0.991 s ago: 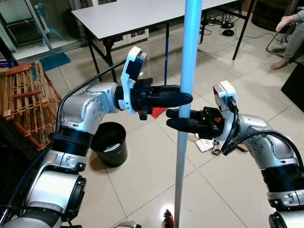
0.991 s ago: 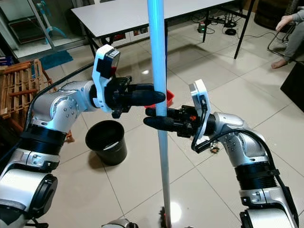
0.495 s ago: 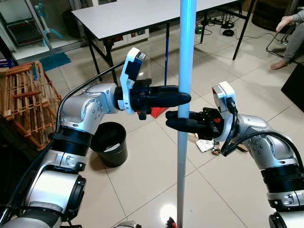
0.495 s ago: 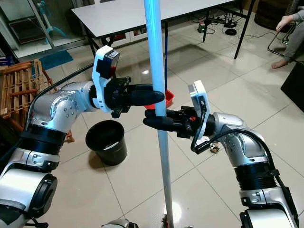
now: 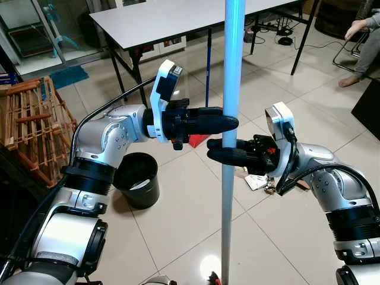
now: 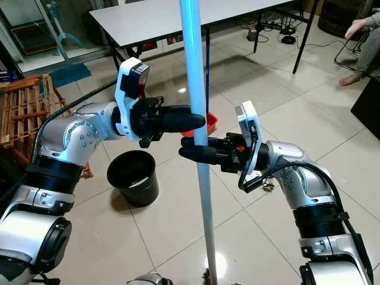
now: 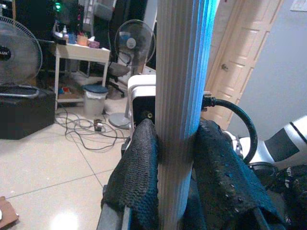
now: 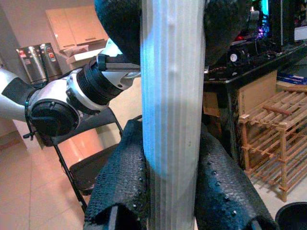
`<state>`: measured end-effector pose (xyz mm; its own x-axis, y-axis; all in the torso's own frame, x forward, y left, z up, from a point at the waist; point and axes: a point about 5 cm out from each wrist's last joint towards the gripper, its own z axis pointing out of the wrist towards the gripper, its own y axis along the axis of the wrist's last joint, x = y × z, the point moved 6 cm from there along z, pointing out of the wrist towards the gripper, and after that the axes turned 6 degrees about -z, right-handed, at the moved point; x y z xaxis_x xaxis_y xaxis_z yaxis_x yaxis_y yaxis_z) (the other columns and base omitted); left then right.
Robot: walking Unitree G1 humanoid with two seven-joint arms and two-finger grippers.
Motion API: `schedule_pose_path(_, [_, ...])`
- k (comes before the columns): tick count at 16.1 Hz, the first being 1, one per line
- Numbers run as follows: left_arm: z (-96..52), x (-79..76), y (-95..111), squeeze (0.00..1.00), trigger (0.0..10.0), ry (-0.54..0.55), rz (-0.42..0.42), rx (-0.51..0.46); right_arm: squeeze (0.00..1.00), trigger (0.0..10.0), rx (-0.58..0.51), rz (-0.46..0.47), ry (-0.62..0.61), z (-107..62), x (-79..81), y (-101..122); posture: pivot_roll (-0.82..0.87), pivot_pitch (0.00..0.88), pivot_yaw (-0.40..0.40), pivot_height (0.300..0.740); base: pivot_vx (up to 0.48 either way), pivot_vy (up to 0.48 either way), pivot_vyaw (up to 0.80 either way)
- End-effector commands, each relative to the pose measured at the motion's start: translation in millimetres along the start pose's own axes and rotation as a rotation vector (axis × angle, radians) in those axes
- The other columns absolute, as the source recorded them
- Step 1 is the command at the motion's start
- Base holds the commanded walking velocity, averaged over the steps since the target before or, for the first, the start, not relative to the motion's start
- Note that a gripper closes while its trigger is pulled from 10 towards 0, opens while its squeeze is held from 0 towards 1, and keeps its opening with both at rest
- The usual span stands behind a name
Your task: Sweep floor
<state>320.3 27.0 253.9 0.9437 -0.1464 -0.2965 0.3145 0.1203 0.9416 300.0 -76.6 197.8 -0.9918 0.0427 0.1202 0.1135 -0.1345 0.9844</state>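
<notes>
A pale blue-white broom handle [image 5: 230, 89] stands nearly upright in front of me, its red bristle end [image 5: 212, 278] touching the tiled floor near the bottom edge. My left gripper [image 5: 228, 122] is shut on the handle from the left. Just below it, my right gripper [image 5: 218, 155] is shut on the same handle from the right. In the left wrist view the ribbed handle [image 7: 180, 110] sits pinched between the black fingers [image 7: 139, 177]. The right wrist view has the handle [image 8: 170, 115] clamped between its fingers [image 8: 122, 182] too. Small scraps of litter [image 5: 256, 180] lie on the tiles by my right forearm.
A black bucket [image 5: 137, 180] stands on the floor to my left, beside a wooden rack [image 5: 29, 127]. A red dustpan [image 6: 208, 123] with a blue stick [image 5: 208, 59] lies beyond the handle. A grey table [image 5: 172, 18] spans the back. A seated person's foot [image 5: 348, 80] is at far right.
The broom handle has tipped slightly, its top shifting left with both grippers still clamped. The bristle end has slid a little along the floor.
</notes>
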Motion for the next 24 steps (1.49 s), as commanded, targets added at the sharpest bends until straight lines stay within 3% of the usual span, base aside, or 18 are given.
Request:
schedule_pose_path(1, [2.6, -12.2, 8, 0.0, 10.0, -0.087, 0.04, 0.01, 0.0, 0.0, 0.004, 0.001, -0.013, -1.5, -1.7, 0, -0.07, 0.0, 0.1, 0.74, 0.0, 0.0, 0.0])
schedule_pose_path(11, [2.2, -11.7, 6, 0.0, 10.0, -0.085, 0.04, 0.013, 0.0, 0.0, 0.014, -0.019, -0.041, -1.4, -4.9, -5, -0.07, 0.0, 0.099, 0.74, 0.0, 0.0, 0.0])
schedule_pose_path(12, [2.0, -11.3, 6, 0.0, 10.0, -0.083, 0.041, 0.013, 0.0, 7.2, 0.012, -0.026, -0.054, -1.2, -6.8, -5, -0.07, 0.0, 0.1, 0.74, 0.0, 0.0, 0.0])
schedule_pose_path(13, [1.8, -11.1, 6, 0.0, 10.0, -0.08, 0.041, 0.014, 0.0, 10.0, 0.011, -0.032, -0.065, -1.0, -8.2, -5, -0.07, 0.0, 0.099, 0.74, 0.0, 0.0, 0.0])
schedule_pose_path(21, [1.6, -11.2, 6, 0.0, 10.0, -0.079, 0.045, 0.016, 0.0, 10.0, 0.008, -0.037, -0.082, -0.4, -10.9, -6, -0.07, 0.0, 0.099, 0.74, 0.0, 0.0, 0.0])
schedule_pose_path(22, [1.7, -10.8, 5, 1.0, 10.0, -0.075, 0.058, 0.02, 0.0, 10.0, 0.008, -0.038, -0.085, -0.2, -11.1, -7, -0.07, 0.0, 0.101, 0.74, 0.0, 0.0, 0.0])
schedule_pose_path(24, [1.7, -9.8, 4, 1.0, 10.0, -0.067, 0.076, 0.026, 0.0, 10.0, 0.003, -0.037, -0.089, 0.1, -11.4, -7, -0.07, 0.0, 0.101, 0.74, 0.0, 0.0, 0.0])
